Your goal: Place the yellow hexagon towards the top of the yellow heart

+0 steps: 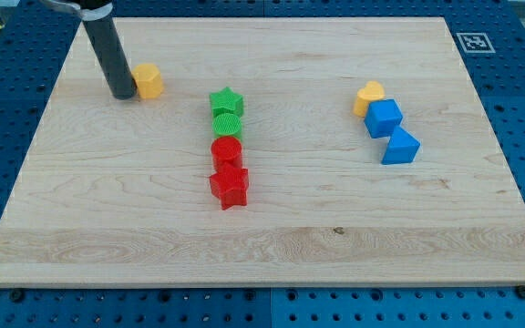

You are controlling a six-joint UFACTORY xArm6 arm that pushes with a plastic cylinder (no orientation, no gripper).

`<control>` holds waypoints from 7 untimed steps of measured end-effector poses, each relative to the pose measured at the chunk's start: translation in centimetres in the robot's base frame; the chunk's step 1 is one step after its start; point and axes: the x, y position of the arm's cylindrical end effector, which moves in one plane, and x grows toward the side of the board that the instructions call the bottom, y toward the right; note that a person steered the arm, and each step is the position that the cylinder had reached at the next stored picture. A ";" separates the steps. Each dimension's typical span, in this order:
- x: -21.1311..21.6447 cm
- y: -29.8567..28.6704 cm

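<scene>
At the view's far left, near the top of the wooden worktop (153, 246), my tip (122, 96) is down on the surface, touching or just beside the left face of the yellow hexagon (148, 80). This arm carries no claw, only the dark rod, so there is nothing for me to report as open or closed.

Moving right, a column of four blocks runs down the middle of the board, each touching the next: a green star (227, 101) at the top, a green round block (228, 124) beneath it, a red round block (227, 149) below that, and a red star (230, 186) at the bottom.

Further right, I see the yellow heart (368, 97), well apart from the hexagon, with the central column between them. A blue cube-like block (384, 117) touches the heart's lower right side, and a blue triangular block (400, 147) sits just below that one, towards the view's right.
</scene>
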 end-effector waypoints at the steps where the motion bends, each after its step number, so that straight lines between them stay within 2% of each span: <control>1: -1.3 1.0; 7: -3.3 0.4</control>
